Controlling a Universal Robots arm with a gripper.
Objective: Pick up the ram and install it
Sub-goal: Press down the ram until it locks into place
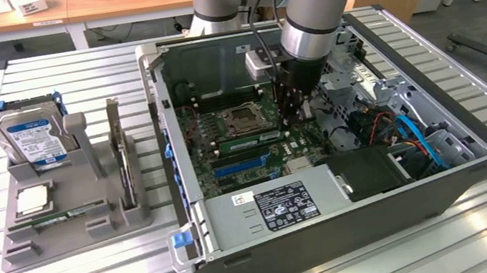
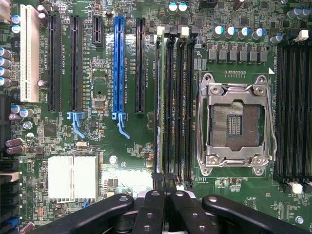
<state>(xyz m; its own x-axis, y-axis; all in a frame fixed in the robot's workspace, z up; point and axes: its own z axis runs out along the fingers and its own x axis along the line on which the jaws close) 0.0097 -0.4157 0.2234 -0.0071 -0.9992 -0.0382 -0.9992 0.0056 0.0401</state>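
Note:
The ram (image 2: 159, 102) stands edge-on in the memory slot nearest the blue expansion slot (image 2: 119, 68), a thin green line along the slot's length. In the exterior view the ram (image 1: 246, 140) is a green stick just below the processor socket (image 1: 243, 117). My gripper (image 2: 165, 181) is shut, its black fingertips (image 2: 157, 179) pressed together right at one end of the stick. I cannot tell whether they touch it. My gripper (image 1: 295, 121) reaches down into the open computer case (image 1: 336, 238) from above.
Empty black memory slots (image 2: 178, 97) lie beside the ram, then the open metal socket (image 2: 236, 124). Outside the case, a grey holder (image 1: 64, 228) carries a hard drive (image 1: 26, 136), a square silver chip (image 1: 31, 201) and an upright dark card (image 1: 119, 155). Cables (image 1: 417, 132) crowd the case's right side.

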